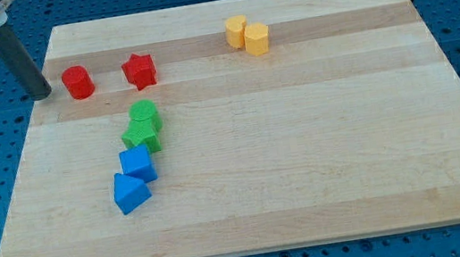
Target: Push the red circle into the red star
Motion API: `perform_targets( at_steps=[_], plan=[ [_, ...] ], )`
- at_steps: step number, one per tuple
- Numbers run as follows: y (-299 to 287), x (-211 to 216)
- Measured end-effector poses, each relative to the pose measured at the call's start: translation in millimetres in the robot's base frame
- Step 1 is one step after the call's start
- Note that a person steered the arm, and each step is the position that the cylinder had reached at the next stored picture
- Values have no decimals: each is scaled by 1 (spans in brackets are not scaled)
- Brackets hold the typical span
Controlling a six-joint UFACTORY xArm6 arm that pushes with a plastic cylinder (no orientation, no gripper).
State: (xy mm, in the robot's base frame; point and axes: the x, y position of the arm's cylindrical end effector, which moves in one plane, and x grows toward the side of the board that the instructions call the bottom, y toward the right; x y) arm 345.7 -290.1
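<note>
The red circle (77, 82) is a short red cylinder near the board's upper left. The red star (140, 70) sits to its right, with a gap of about one block width between them. My tip (41, 93) is at the board's left edge, just left of the red circle and a little apart from it. The dark rod rises from the tip toward the view's top left.
Two yellow blocks (248, 35) touch each other at the view's top centre. Two green blocks (143, 125) and two blue blocks (134, 178) form a line running down from below the red star. The wooden board (306, 154) lies on a blue perforated table.
</note>
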Motion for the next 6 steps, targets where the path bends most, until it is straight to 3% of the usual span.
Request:
perform_targets(
  at_steps=[1,3,6],
  plan=[
    [5,0],
    [103,-9],
    [113,-9]
  ],
)
